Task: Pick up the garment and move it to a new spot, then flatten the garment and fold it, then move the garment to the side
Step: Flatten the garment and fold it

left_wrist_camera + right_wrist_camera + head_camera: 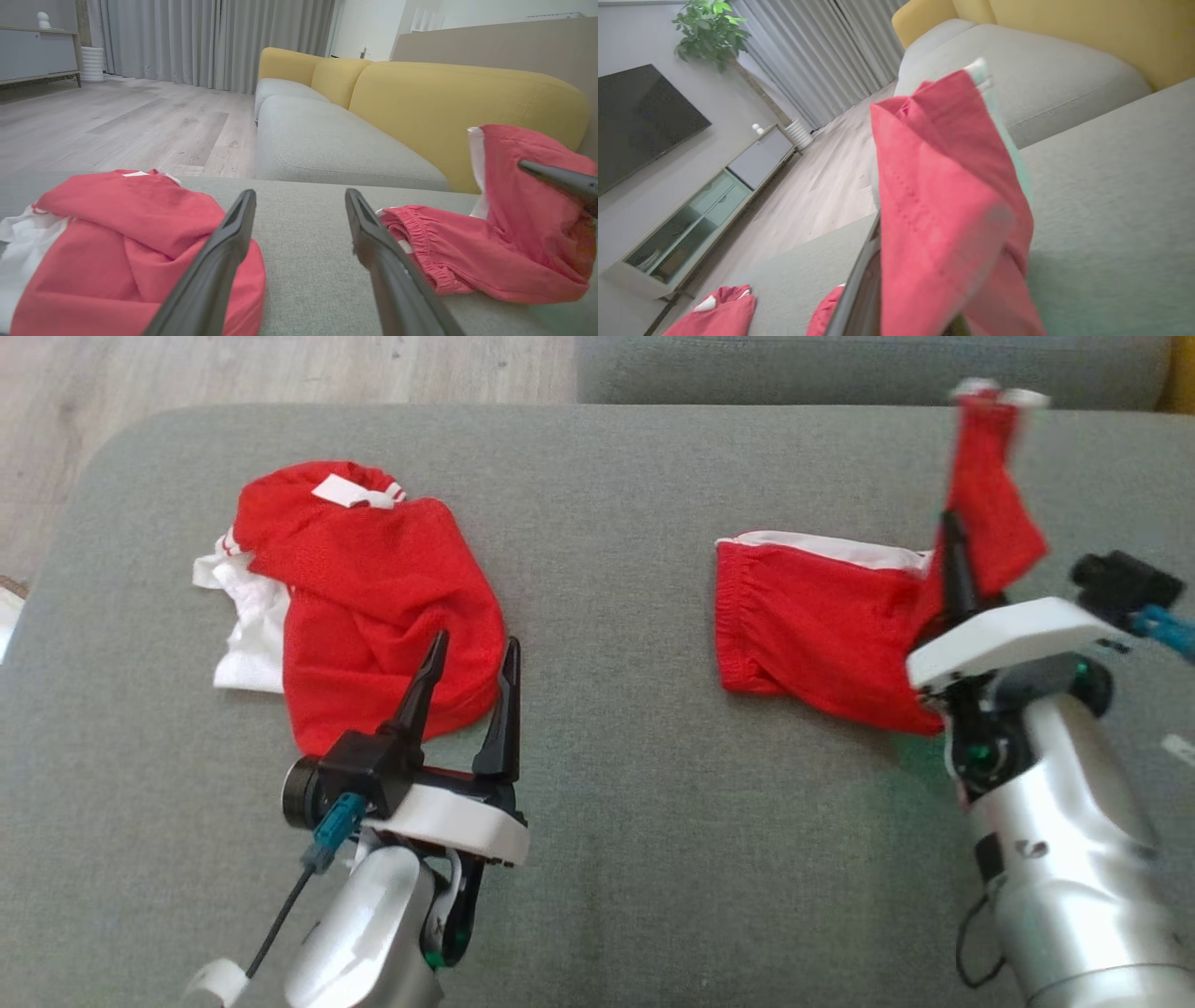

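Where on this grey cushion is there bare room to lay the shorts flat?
Widest bare patch: the grey cushion at its middle, between the crumpled red shirt and the red shorts, down to the near edge. Crowded left, where the open left gripper is at the shirt, and right, where the right gripper pinches the shorts.

A grey sofa (pixel 327 140) with yellow back cushions, wood floor (pixel 117 126), grey curtains (pixel 210 42), a television (pixel 640 116), a leafy plant (pixel 710 32).

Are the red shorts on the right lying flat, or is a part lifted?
Partly lifted. The right gripper is shut on one end of the red shorts, holding it up; the waistband lies on the grey cushion.
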